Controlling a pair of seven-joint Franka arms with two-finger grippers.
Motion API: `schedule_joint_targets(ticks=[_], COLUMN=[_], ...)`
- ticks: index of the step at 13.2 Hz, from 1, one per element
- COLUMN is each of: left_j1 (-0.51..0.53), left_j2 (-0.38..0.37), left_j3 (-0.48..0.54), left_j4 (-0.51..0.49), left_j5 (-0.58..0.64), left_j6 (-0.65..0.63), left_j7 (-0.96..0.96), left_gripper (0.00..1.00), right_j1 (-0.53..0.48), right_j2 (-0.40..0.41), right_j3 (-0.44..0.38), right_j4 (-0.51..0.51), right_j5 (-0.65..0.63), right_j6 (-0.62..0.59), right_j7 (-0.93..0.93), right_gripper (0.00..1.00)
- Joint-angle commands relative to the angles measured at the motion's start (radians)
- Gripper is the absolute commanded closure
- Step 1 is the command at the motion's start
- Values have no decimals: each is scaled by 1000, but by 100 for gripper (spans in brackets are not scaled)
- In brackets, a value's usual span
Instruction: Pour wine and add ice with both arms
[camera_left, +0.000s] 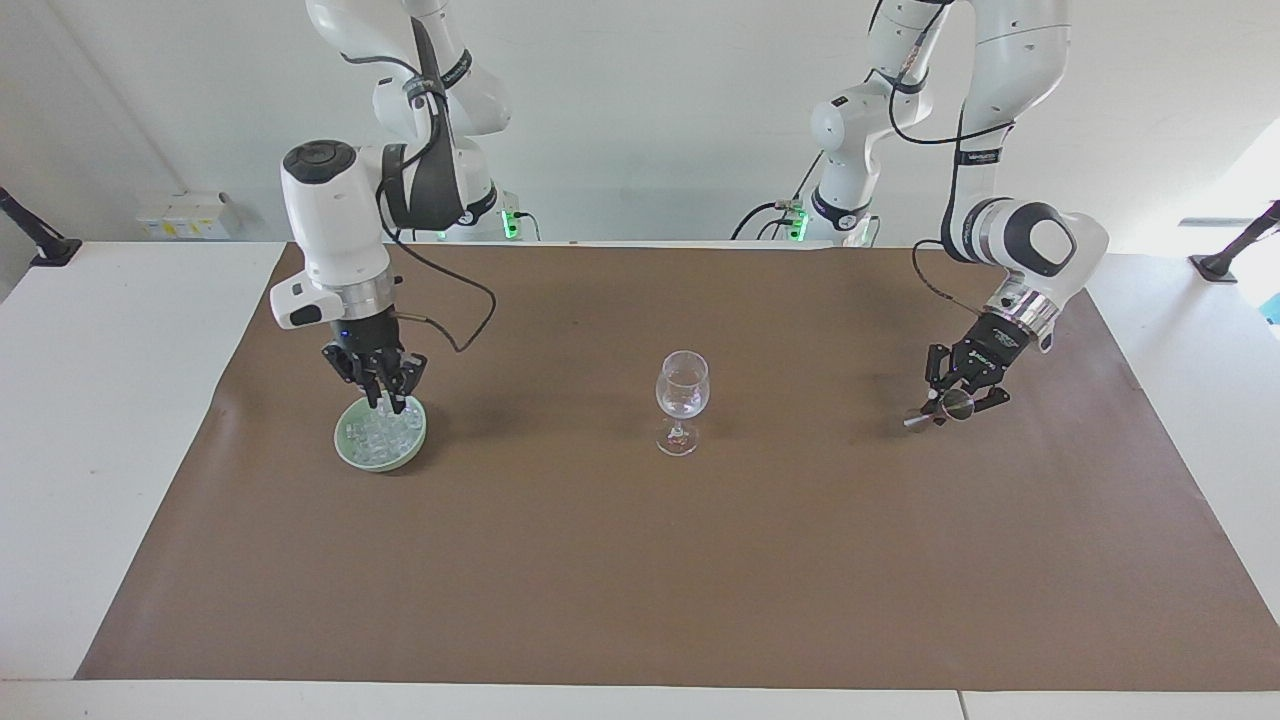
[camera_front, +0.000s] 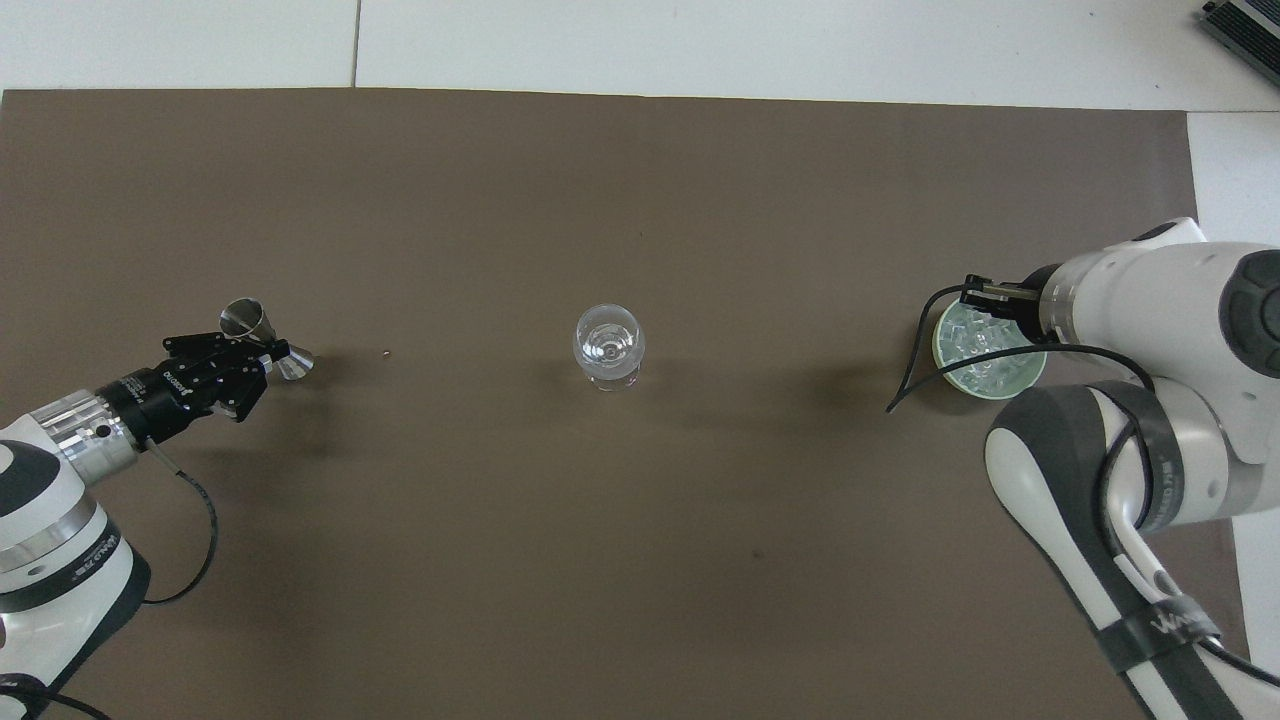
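Note:
A clear stemmed wine glass (camera_left: 682, 398) stands upright at the middle of the brown mat; it also shows in the overhead view (camera_front: 608, 345). A green bowl (camera_left: 345, 447) holding the ice (camera_left: 380, 435) sits toward the right arm's end and shows in the overhead view (camera_front: 1030, 372) too. My right gripper (camera_left: 385, 402) hangs just above the bowl, fingers close together with a small clear piece of ice at their tips. My left gripper (camera_left: 955, 400) is shut on a silver double-cone jigger (camera_left: 938, 409), tilted and low over the mat; in the overhead view the jigger (camera_front: 268, 342) sits at the tip of the left gripper (camera_front: 250, 352).
The brown mat (camera_left: 640, 580) covers most of the white table (camera_left: 100, 400). The right arm's black cable (camera_front: 915, 375) droops beside the bowl. A tiny speck (camera_front: 386, 353) lies on the mat between jigger and glass. Black clamps (camera_left: 1225, 262) stand at the table's ends.

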Motion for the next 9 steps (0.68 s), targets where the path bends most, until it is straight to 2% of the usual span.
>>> schedule_joint_targets(ticks=[1,3,4,6,9], left_j1=[7,6,4,2,10], left_j2=[15,27,31,37,46], left_j3=[-1,-2,-4,-4,-4], left_j4=[-2,-2,-4,-8,-8], left_j5=[-32,-58,-65,-78,-79], left_j6=[-25,-44,-45,-48,-61], left_j7=[60,116,165,219,222], left_gripper=[100,100,100,100,100], right_j1=[74,116,130,180,278], right_j2=[-12,-1,2,7,25], right_j3=[0,14,17,21,23], right_j4=[104,145,145,147,150], right_j5=[-4,23,94,220,310], right_j6=[-127,-147,-126,-59,67], right_j7=[88,109,143,212,403], right_gripper=[100,100,100,100,100])
